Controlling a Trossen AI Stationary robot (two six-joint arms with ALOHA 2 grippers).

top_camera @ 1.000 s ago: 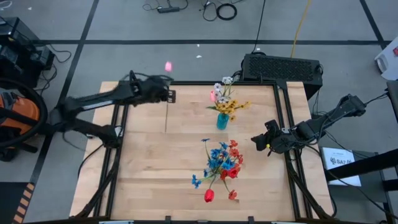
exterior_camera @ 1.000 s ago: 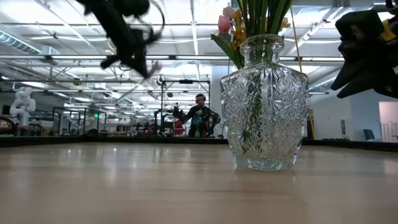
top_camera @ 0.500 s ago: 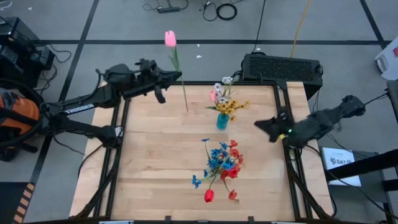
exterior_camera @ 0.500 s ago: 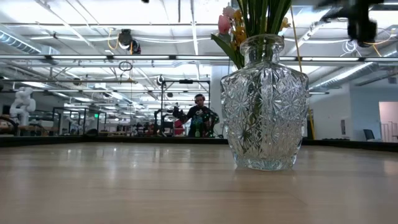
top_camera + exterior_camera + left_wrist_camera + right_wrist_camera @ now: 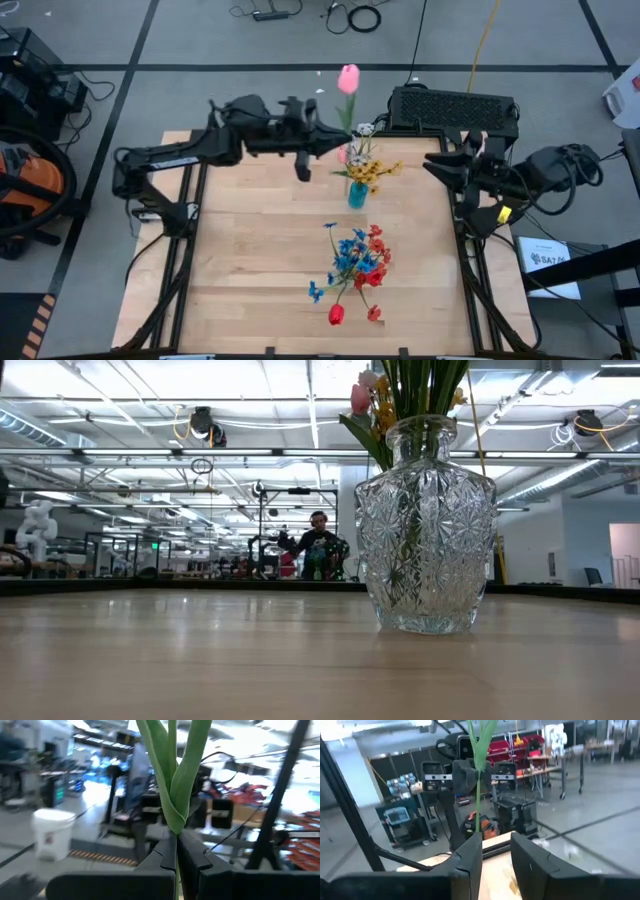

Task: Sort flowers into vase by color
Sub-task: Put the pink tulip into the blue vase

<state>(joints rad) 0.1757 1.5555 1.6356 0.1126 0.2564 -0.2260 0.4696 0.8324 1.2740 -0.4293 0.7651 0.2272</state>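
My left gripper (image 5: 328, 141) is high above the table's far edge, just left of the vase, and is shut on a pink tulip (image 5: 348, 78) with a long green stem and leaves (image 5: 172, 775). The cut-glass vase (image 5: 357, 193) (image 5: 425, 525) stands on its base and holds yellow, pink and white flowers (image 5: 365, 160). A pile of blue and red flowers (image 5: 355, 260) lies on the near half of the table, with a red tulip (image 5: 336, 315) at its near end. My right gripper (image 5: 434, 161) (image 5: 495, 855) is open, raised right of the vase, touching nothing. My left gripper pinches the pink tulip's green stem (image 5: 175, 836) between its two fingers, just below where the leaves (image 5: 182, 795) branch off. The tulip is lifted clear and stands upright above the fingers, bloom (image 5: 348, 78) uppermost. The right wrist view shows the stem (image 5: 478, 815) hanging below the hold.
A black box (image 5: 455, 108) sits beyond the far right corner of the wooden table (image 5: 240, 260). The table's left half is bare wood. Cables and equipment lie on the floor around it. A person (image 5: 318, 550) shows far off in the room behind.
My left gripper has swung right along the far edge toward the vase, carrying the pink tulip, which has been turned upright and now stands next to the vase's flowers. My right gripper has moved from the table's right side toward the far edge.
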